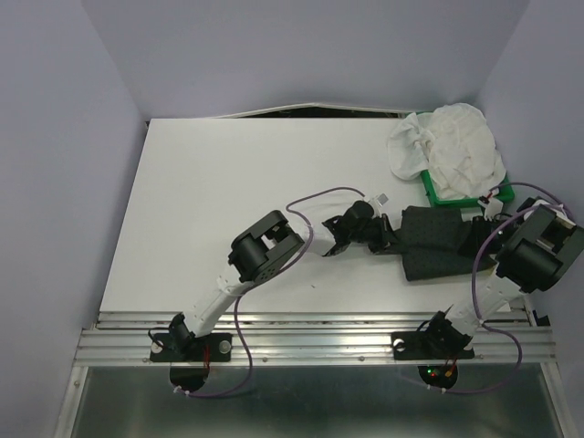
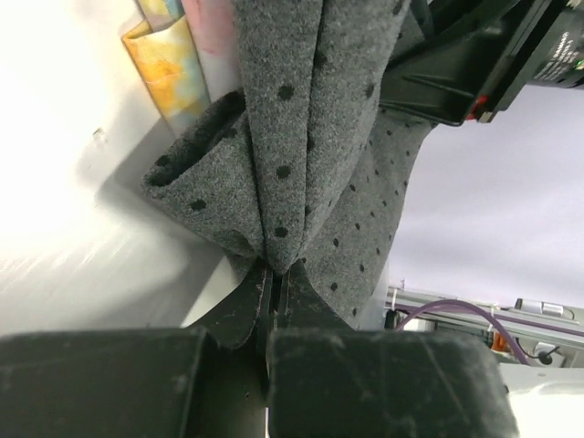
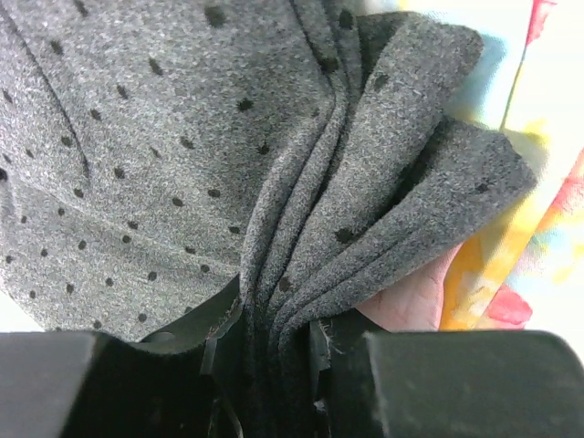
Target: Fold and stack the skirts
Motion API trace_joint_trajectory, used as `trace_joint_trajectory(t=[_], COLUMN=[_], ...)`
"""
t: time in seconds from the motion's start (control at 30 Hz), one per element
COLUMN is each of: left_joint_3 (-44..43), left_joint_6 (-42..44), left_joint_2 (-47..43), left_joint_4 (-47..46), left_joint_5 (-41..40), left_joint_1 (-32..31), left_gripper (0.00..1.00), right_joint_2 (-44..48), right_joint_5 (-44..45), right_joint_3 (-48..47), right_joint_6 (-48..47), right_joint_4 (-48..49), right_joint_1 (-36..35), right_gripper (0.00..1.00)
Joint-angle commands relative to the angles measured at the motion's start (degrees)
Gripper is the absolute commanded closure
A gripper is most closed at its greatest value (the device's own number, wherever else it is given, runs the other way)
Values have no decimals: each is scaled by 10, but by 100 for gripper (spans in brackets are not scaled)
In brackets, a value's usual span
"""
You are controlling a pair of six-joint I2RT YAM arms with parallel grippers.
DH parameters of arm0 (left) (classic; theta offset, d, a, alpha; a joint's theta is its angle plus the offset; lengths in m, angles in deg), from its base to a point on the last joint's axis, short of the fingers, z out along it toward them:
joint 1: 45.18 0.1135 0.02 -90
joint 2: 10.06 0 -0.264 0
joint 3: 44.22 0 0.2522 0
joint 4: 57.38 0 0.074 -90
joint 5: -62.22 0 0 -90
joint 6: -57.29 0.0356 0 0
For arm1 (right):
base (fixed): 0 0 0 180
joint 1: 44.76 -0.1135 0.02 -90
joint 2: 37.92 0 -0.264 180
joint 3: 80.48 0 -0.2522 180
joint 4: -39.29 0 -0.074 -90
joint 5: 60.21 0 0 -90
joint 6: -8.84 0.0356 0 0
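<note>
1. Left gripper [image 2: 274, 274] is pressed together on a gathered edge of the dark skirt [image 1: 436, 245]. Right gripper [image 3: 274, 315] pinches bunched folds at its other end.
2. The skirt runs side to side between them, on the right of the table [image 1: 228, 182], nearer the right arm.
3. Yellow on the white skirt [image 3: 516, 265] shows just beyond it.
4. White skirt [image 1: 452, 146] lies heaped on the tray [image 1: 447, 198], far right.

Table [image 1: 228, 192]: dark skirt [image 1: 438, 242] at right; white skirt [image 1: 452, 146] on tray [image 1: 449, 194].
</note>
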Motion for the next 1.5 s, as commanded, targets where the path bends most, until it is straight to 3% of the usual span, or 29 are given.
trace_joint_trajectory(t=[0.0,0.1,0.17,0.2,0.23,0.33,0.5,0.57,0.63,0.9,1.03,1.27,1.37,1.4,1.47], left_joint_3=[28,41,39,35,33,29,26,21,19,14,8,34,47,43,30], left_joint_6=[14,26,35,37,38,42,49,56,59,96,143,197,293,365,439], left_joint_2=[-68,-86,-89,-88,-86,-83,-86,-86,-88,-119,-157,-228,-283,-311,-343], left_joint_4=[-1,-1,-2,-2,0,3,10,17,23,40,59,113,171,190,265], left_joint_5=[-1,-8,-5,-4,-2,2,5,6,3,0,-8,-30,-63,-71,-101], left_joint_1=[5,6,7,8,9,9,8,7,7,6,6,23,43,48,64], left_gripper=[100,100,100,100,100,100,99,94,84,49,40,39,29,22,20], right_joint_2=[7,11,12,13,13,28,46,54,63,128,135,142,137,136,134], right_joint_5=[23,15,14,15,21,35,51,65,82,48,-15,-55,-70,-74,-71], right_joint_3=[29,24,21,13,8,-22,-88,-99,-107,-137,-171,-152,-160,-166,-192], right_joint_6=[-3,0,1,2,5,16,21,31,31,46,38,86,155,179,257], right_joint_4=[26,17,11,4,0,-6,-20,-25,-29,-53,-108,-110,-78,-48,15], right_joint_1=[-12,-13,-13,-13,-13,-13,-13,-13,-13,-7,-19,-70,-89,-94,-117], right_gripper=[72,72,65,58,42,32,25,22,0,1,6,39,36,34,32])
